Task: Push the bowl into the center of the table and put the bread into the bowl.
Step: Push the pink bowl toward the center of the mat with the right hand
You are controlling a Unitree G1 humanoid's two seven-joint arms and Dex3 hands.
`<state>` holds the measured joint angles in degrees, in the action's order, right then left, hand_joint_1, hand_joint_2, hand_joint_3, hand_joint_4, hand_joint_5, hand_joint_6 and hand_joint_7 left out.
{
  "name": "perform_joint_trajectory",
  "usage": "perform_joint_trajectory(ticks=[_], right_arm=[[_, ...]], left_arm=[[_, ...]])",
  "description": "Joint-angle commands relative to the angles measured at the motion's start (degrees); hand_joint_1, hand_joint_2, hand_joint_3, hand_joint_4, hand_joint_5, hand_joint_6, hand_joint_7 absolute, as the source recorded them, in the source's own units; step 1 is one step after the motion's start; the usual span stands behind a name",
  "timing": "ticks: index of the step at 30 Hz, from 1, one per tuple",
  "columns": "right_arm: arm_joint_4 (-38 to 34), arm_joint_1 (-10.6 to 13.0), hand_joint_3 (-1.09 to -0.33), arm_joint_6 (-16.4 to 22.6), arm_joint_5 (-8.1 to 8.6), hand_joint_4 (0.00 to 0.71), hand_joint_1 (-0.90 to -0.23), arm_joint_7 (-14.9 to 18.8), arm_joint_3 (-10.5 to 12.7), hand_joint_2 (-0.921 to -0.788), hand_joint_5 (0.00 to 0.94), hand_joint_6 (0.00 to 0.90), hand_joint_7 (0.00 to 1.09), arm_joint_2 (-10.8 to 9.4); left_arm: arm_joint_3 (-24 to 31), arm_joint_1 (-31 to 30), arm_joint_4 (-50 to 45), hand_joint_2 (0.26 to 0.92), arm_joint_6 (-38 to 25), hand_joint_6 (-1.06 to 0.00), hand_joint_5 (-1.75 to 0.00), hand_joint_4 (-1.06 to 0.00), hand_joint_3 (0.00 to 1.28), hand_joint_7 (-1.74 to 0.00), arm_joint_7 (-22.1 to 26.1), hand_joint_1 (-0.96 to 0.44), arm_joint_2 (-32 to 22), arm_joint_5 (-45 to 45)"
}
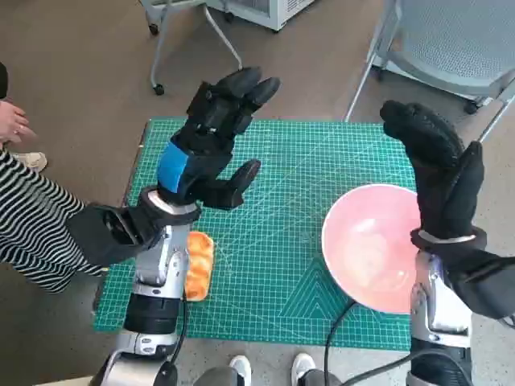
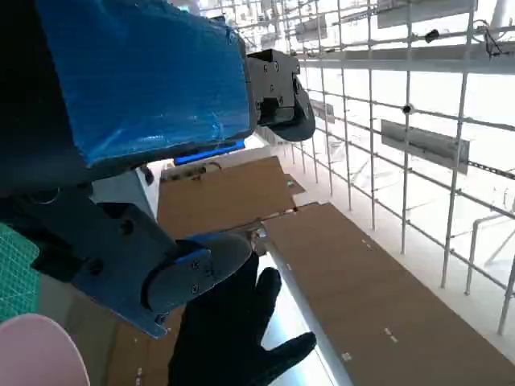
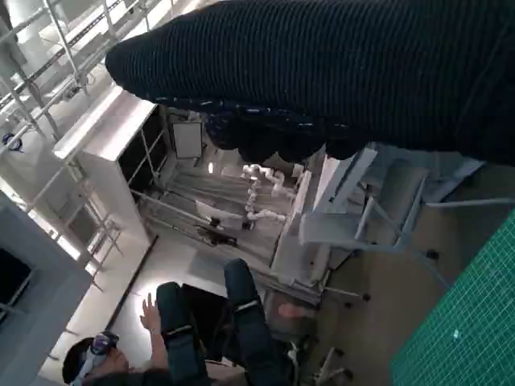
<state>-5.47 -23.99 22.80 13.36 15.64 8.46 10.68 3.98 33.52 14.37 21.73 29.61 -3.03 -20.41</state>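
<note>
Hovering hands: left hand (image 1: 211, 145) and right hand (image 1: 438, 173) raised, fingers spread, holding nothing.
Bowl: shallow pink plastic bowl (image 1: 366, 241) near desk's right edge; careless shove could tip it.
Bread: golden bread roll (image 1: 199, 265) near left edge, partly hidden under forearm.

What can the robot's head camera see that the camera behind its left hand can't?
Only the head view shows the bread on the green mat beside the left forearm, a chair, and a person's striped sleeve. Only the left wrist view shows brown panels and white railings. Both show the left hand, the right hand and the pink bowl, both hands raised and holding nothing.
</note>
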Motion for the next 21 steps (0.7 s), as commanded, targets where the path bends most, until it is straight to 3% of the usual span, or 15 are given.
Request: perform_joint_trajectory(ticks=[1,21], right_arm=[[-0.4,0.4,-0.651,-0.9,0.19,0.236,-0.709,0.4,0.0,-0.921,0.002,0.101,0.53,0.2],[-0.1,0.9,-0.651,-1.2,0.50,0.237,-0.706,0.5,0.6,-0.921,0.001,0.100,0.53,0.7]], left_arm=[[-0.4,0.0,-1.7,0.608,-1.7,0.00,-0.47,0.00,0.91,-0.64,-0.3,-0.17,-0.2,0.0],[-0.2,-0.7,-2.9,0.607,-3.6,0.00,-0.45,0.00,0.89,-0.64,0.0,-0.17,0.1,-0.9]])
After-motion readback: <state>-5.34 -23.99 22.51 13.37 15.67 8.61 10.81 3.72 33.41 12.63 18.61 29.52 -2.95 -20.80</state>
